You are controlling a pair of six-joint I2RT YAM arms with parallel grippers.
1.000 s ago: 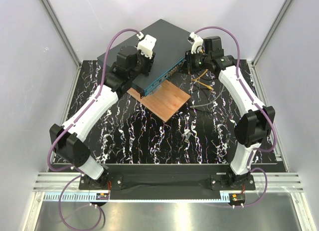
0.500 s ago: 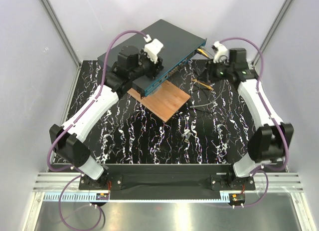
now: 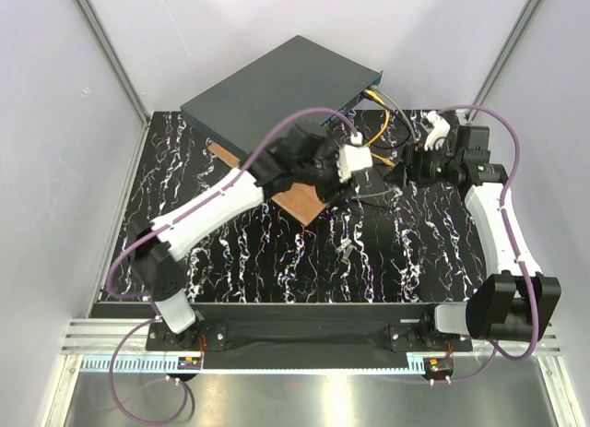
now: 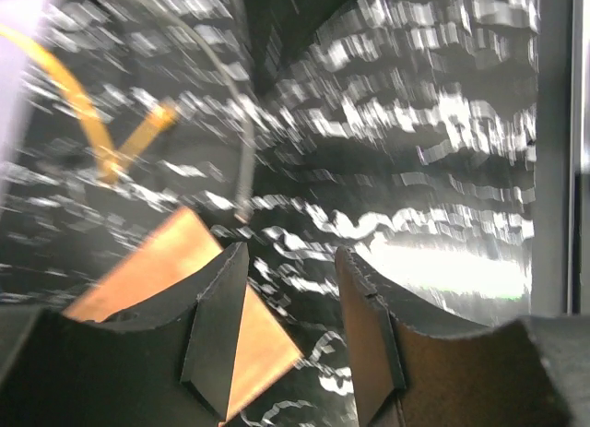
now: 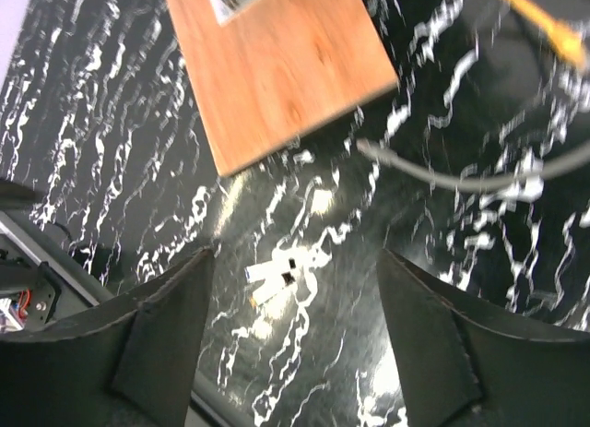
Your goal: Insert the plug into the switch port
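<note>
The switch (image 3: 277, 84), a flat dark grey-teal box, lies at the back of the mat. The plug (image 3: 348, 252) is a tiny pale piece lying loose on the black marbled mat, well in front of both grippers. In the right wrist view the plug (image 5: 275, 276) shows on the mat far below, between my open fingers. My right gripper (image 3: 407, 165) (image 5: 295, 259) hangs open and empty at the right. My left gripper (image 3: 369, 180) (image 4: 290, 261) stands open and empty over the right corner of the wooden board (image 3: 304, 204).
The wooden board (image 5: 277, 67) (image 4: 157, 270) lies in front of the switch. Yellow cables (image 3: 383, 136) (image 4: 92, 123) run from the switch's right end. A long grey cable (image 3: 373, 198) (image 5: 433, 173) lies across the mat to the right of the board.
My left arm has swung away from the switch's front, rightward to the board's corner. My right arm has drawn back to the right and its jaws have opened wide.
</note>
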